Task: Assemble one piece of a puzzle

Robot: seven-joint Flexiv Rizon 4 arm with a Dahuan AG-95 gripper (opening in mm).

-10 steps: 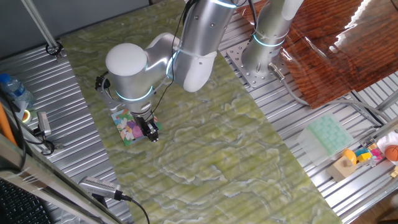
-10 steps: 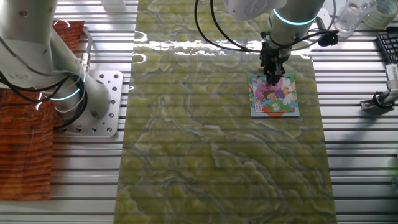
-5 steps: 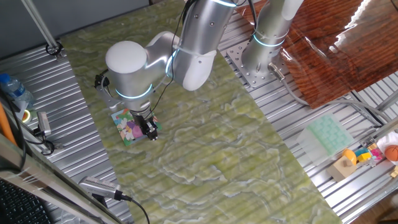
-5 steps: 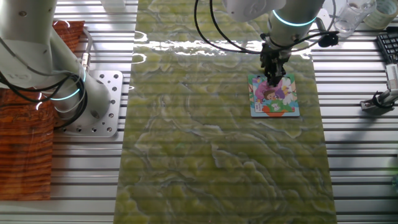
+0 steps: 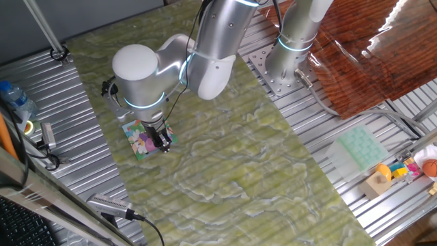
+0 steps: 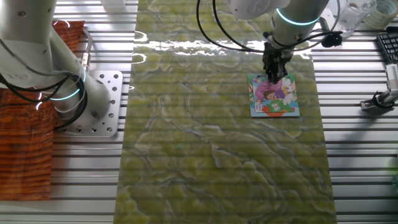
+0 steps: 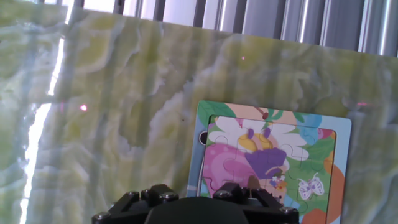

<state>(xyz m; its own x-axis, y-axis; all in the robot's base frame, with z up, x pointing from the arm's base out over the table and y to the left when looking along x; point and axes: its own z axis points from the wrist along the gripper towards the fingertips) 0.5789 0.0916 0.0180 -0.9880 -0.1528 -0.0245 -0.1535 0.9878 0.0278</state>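
1. A pale green moulded tray [image 5: 360,147] lies on the slatted metal tabletop [image 5: 321,157] near one edge; whether its cells hold anything I cannot tell.
2. Small coloured toys and a wooden block [image 5: 377,183] sit beside that tray, well apart from the work. A clear plastic bottle [image 5: 13,99] lies at the opposite edge.
3. The small square jigsaw puzzle with a colourful cartoon picture and blue edge [image 6: 274,95] lies flat on the green marbled mat [image 6: 211,143], near one long edge of the mat.
4. The black two-finger gripper [image 6: 273,73] stands over the puzzle's far edge; whether its fingers are spread or pinching cannot be told.
5. The tiny pink-and-white piece cannot be made out apart from the picture.
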